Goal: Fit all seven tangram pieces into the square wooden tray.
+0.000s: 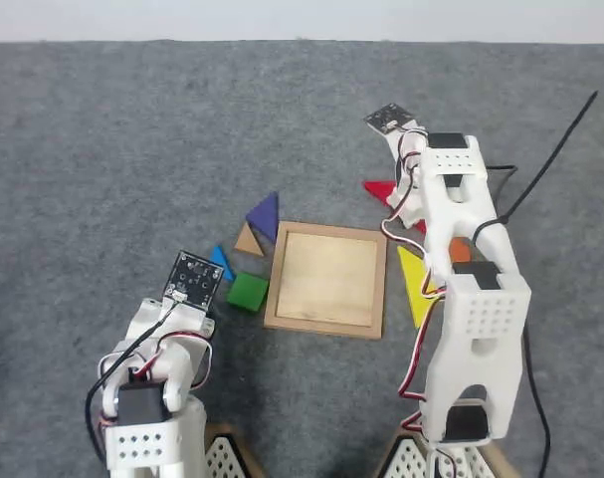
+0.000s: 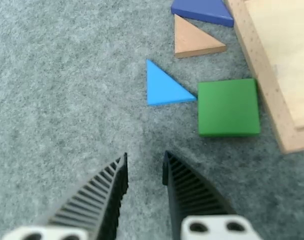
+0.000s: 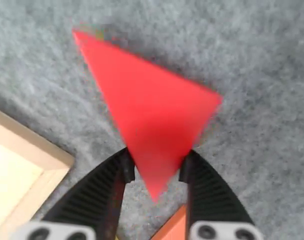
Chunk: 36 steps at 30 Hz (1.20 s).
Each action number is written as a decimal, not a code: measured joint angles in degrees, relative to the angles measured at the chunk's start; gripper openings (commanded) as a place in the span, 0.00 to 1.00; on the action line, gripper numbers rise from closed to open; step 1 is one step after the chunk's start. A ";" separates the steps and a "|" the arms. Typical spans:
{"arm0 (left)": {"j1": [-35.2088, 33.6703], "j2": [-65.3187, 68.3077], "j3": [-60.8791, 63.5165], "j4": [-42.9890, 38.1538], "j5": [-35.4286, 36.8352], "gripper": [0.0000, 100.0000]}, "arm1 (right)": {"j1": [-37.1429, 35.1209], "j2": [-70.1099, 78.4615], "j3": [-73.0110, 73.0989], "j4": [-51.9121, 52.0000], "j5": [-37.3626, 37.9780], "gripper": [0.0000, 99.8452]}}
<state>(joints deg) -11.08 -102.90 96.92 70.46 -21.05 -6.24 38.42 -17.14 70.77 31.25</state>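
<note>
The square wooden tray lies mid-table with nothing in it. My right gripper is shut on the narrow corner of the red triangle, just beyond the tray's far right corner. An orange piece peeks out under the fingers. My left gripper hangs open over bare carpet, short of the light blue triangle and green square. Past them lie a tan triangle and a dark blue triangle along the tray's left rim. A yellow triangle lies right of the tray.
Grey carpet covers the whole table. The right arm stretches over the yellow triangle and the orange piece, hiding part of each. Cables trail off to the right of it. Wide carpet lies open at the far and left sides.
</note>
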 measured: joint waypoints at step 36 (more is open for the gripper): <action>0.00 0.00 0.00 0.00 0.00 0.11 | -6.07 18.99 -30.59 8.53 7.47 0.40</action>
<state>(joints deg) -11.08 -102.90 96.92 70.46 -21.05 -12.31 57.41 -47.74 79.30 38.73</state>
